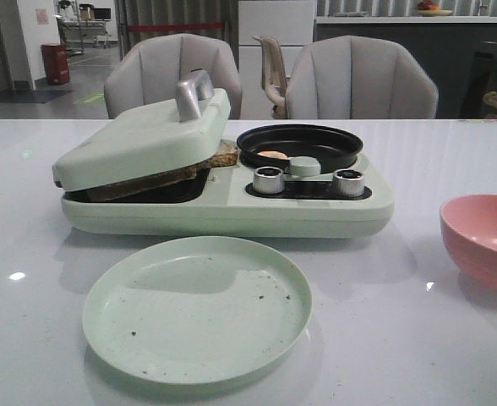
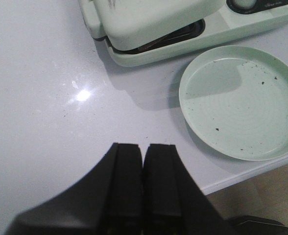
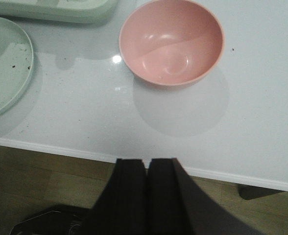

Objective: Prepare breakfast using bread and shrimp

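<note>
**Bread in the press, shrimp in the pan**

On the white table (image 1: 451,338) sits a pale green breakfast maker (image 1: 223,199), its lid (image 1: 143,135) resting tilted on the bread (image 1: 219,156), whose brown edge pokes out. In front lies a green plate (image 1: 198,309) (speckled with dark crumbs), and a pink bowl (image 1: 485,237) stands to the right. The shrimp (image 1: 272,156) lies in the small black pan (image 1: 299,144). Left gripper (image 2: 144,152) and right gripper (image 3: 147,164) both hang near the table edge with fingers pressed together, holding nothing.
</note>
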### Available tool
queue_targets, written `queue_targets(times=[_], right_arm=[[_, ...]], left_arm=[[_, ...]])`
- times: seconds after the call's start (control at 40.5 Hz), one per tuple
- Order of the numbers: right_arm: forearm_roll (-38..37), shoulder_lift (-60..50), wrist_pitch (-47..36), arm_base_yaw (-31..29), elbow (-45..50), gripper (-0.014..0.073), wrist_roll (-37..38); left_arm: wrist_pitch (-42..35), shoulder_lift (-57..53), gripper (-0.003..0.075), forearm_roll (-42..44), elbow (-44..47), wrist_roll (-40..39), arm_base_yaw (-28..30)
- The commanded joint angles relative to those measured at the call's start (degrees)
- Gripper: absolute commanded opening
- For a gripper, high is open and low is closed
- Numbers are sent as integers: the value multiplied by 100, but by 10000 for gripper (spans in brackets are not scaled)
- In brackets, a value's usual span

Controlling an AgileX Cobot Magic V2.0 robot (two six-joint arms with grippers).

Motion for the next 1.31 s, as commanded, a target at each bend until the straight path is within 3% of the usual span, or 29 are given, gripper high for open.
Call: queue_targets(times=[0.0,0.247,0.395,0.617,0.864,1.111,1.283], right_arm=[[-21,17,-353,11,-159,34,-73],[-21,17,-353,11,-159,34,-73],[-21,17,-353,11,-159,34,-73],[-21,17,-353,11,-159,34,-73],[-21,17,-353,11,-159,34,-73],[-21,17,-353,11,-159,34,-73],[-21,17,-353,11,-159,34,-73]], left_arm=[[-347,-33,110,23,-183,-60,17],[-391,-72,110,89,-183,-60,17],[-711,-466,110,621,-1,14,433],[-2321,-1601,111,423,1204,14,1372],[-3528,-2997,111,301,2607,14,1925],[-3626,-4085,111,-15,3325,14,2475],[-3665,-4474,111,-132,3753,14,2522]])
